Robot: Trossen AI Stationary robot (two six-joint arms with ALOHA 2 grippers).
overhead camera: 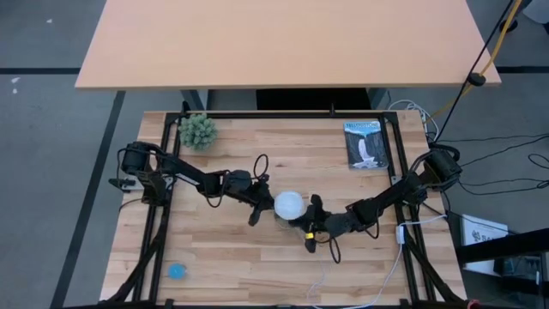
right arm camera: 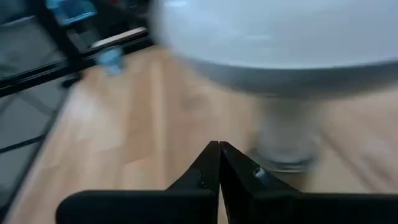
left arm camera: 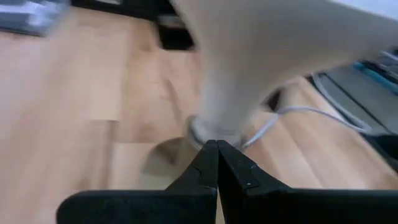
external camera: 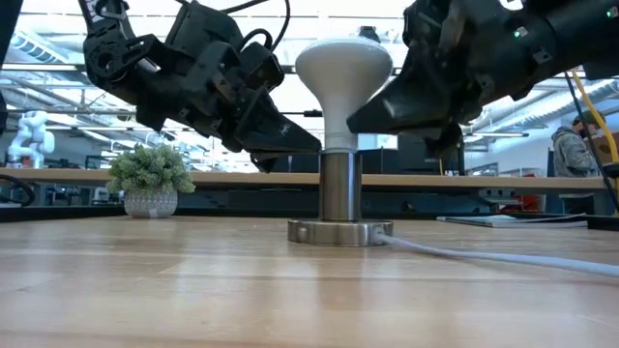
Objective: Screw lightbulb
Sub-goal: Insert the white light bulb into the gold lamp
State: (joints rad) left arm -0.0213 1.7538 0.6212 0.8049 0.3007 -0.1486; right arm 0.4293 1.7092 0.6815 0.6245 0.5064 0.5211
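Now: bulb (external camera: 342,72) upright in socket (external camera: 338,193) mid-counter (overhead camera: 257,249), cord (external camera: 503,256) trailing off. Left tool (external camera: 308,143) and right tool (external camera: 360,121) both clenched, empty, tips flanking bulb neck; contact with neck unclear. Step, judged: bulb seated, turning stage. Next move calls for opening a tool, gripping globe, twisting. Threads hidden inside socket, so tightness unknown. Wrist views blurred; globe cut off there.

I see a white frosted lightbulb (external camera: 342,72) on a silvery metal socket (external camera: 338,198), white cord (external camera: 493,255), pale striped wooden table (overhead camera: 232,249), my two black arms, green plant (overhead camera: 198,130) in speckled grey-white pot, a small blue object (overhead camera: 177,271), dark booklet (overhead camera: 366,144)
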